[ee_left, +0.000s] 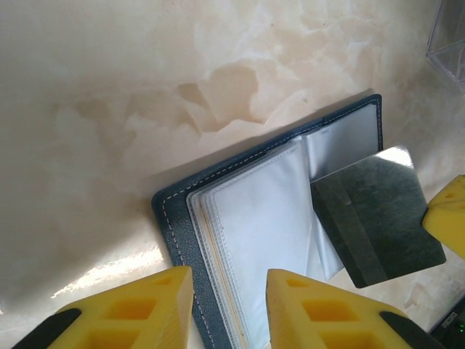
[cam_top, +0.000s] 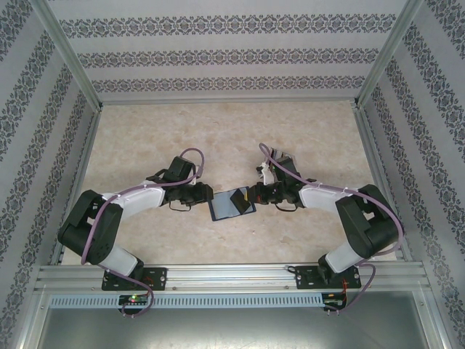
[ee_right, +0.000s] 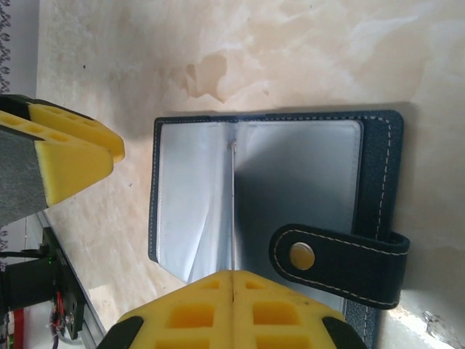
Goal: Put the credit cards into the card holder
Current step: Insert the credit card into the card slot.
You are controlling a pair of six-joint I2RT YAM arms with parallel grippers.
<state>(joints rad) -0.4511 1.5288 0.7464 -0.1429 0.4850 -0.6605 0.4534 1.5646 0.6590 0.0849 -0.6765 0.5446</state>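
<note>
The card holder [ee_right: 298, 174] lies open on the desk [ee_left: 109, 109]. The right tool [ee_right: 232, 280] is closed on a dark credit card [ee_left: 374, 218], tilted over one inner page. The left tool [ee_left: 229, 276] is narrowly open above the holder's edge.

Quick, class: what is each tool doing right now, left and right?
Left tool: open, jaws astride the card holder edge, gripping nothing.
Right tool: shut on the dark card.
</note>
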